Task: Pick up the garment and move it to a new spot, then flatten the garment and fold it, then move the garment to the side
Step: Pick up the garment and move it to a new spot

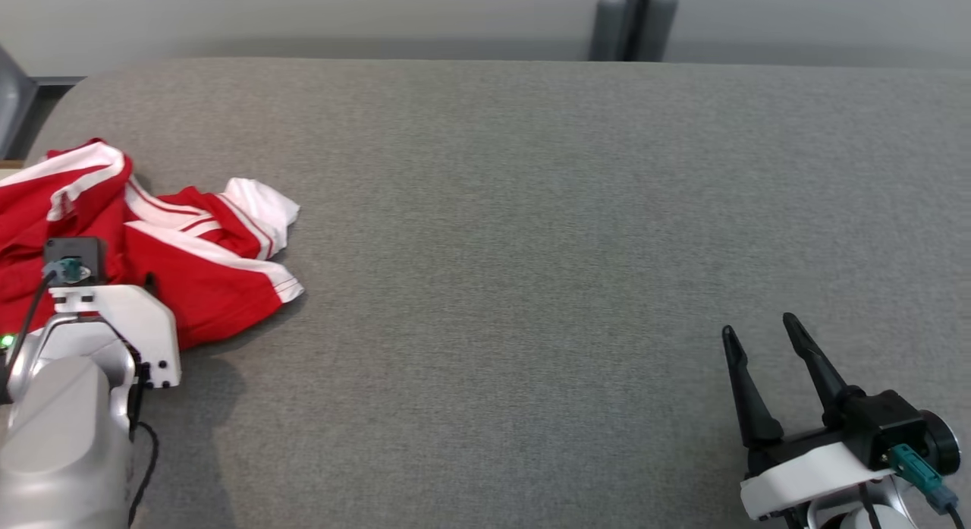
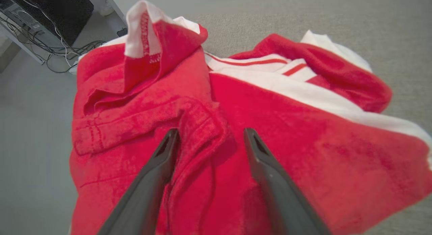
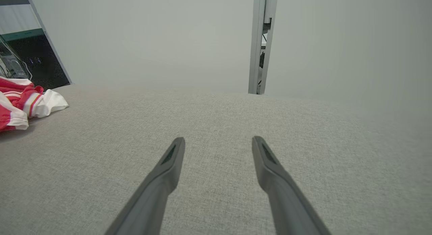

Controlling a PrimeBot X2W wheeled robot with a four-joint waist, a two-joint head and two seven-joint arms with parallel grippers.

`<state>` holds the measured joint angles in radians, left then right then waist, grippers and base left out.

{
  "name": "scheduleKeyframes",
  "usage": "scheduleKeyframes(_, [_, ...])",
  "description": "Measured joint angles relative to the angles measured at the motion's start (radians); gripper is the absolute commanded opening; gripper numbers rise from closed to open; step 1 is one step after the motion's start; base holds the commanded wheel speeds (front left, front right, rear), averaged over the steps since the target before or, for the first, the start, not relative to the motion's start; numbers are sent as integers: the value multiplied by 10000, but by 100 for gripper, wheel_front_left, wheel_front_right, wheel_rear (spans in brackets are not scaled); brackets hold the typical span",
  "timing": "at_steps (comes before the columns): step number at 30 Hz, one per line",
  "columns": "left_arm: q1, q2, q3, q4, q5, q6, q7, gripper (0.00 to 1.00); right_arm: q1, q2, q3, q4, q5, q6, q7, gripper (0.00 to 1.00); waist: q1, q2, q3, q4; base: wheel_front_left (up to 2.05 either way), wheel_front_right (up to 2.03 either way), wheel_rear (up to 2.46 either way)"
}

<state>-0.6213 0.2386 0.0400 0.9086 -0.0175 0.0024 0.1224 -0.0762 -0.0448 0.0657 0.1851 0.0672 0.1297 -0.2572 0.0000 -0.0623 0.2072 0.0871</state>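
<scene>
Left wrist view: left tool (image 2: 211, 131) spread over crumpled garment (image 2: 320, 154); grey surface (image 2: 388, 36) around.

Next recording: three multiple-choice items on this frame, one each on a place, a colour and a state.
1. Where on the grey fabric-covered surface lies the crumpled red-and-white garment? A. centre B. robot's left side C. robot's right side
2. Stripes on its white trim: A. red B. black C. blue
3. The left gripper is: A. shut on the garment B. shut empty C. open over the garment
1B, it sits at the head view's left edge; 2A, red lines cross the white bands; 3C, its jaws stand apart, a red fold between them.
</scene>
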Motion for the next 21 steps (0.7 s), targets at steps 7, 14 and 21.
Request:
scheduleKeyframes(7, [-134, 148, 219, 619, -157, 374, -744, 0, 378, -4, -238, 50, 44, 0, 0, 100, 0, 0, -176, -238, 0, 0, 0])
scheduleKeyframes(14, [-498, -408, 35, -1062, -454, 167, -2328, 0, 584, -2, -226, 56, 127, 0, 0, 100, 0, 0, -564, 110, 0, 0, 0])
scheduleKeyframes(21, [-395, -1649, -1348, -4707, -570, -527, -1852, 0, 588, 4, 105, 128, 163, 2, 0, 100, 0, 0, -968, -31, 0, 0, 0])
